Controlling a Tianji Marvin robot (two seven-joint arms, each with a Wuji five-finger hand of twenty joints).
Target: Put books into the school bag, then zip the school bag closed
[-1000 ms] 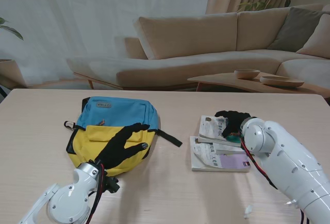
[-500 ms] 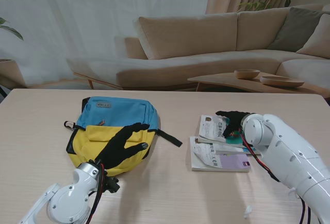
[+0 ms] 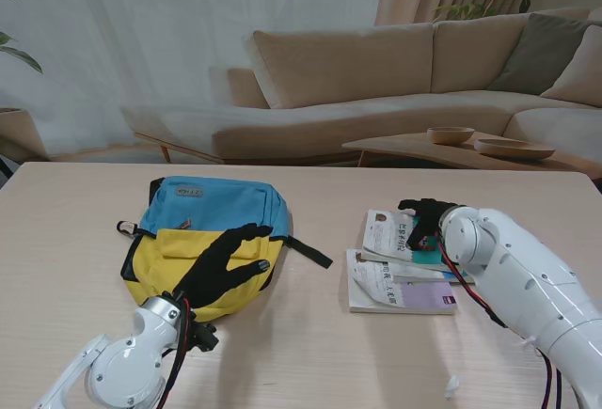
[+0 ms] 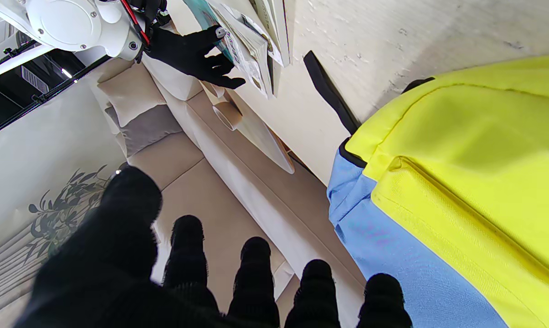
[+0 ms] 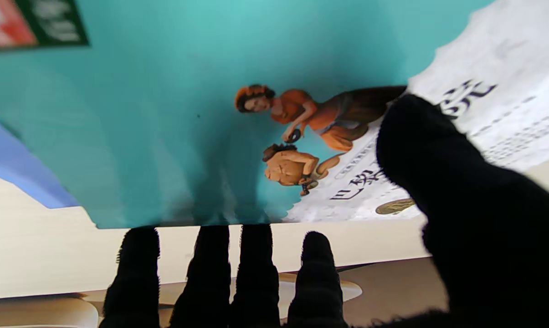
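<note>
Behind the pale wooden table (image 3: 310,353), a beige sofa (image 3: 376,80) and sheer curtains; on a low side table, two bowls (image 3: 450,134).

Bag (image 3: 207,240) lay flat on the left half of the table, blue part far, yellow pocket near, apparently zipped shut, one black strap (image 3: 308,251) trailing right toward the books. Left hand (image 3: 226,260) was spread over the yellow pocket, fingers (image 4: 317,291) apart and clamped on nothing, not touching the fabric. Seemingly idle, held in the air above the bag.

Books (image 3: 400,266) sat in a loose stack right of centre, well apart from the bag, upper ones skewed over a lavender-edged one lowest. Right hand (image 3: 423,224) reached over the far edge of the top book (image 5: 165,114), teal cover with a white band. In the right wrist view, four fingertips (image 5: 256,255) lined up at the cover's edge and the thumb (image 5: 438,155) lay across its face, bracketing the edge as if to pinch it, yet not closed on it. Probably placed so because a flat book gives no purchase except at a free edge.

Packing had not begun: all books outside the bag.
</note>
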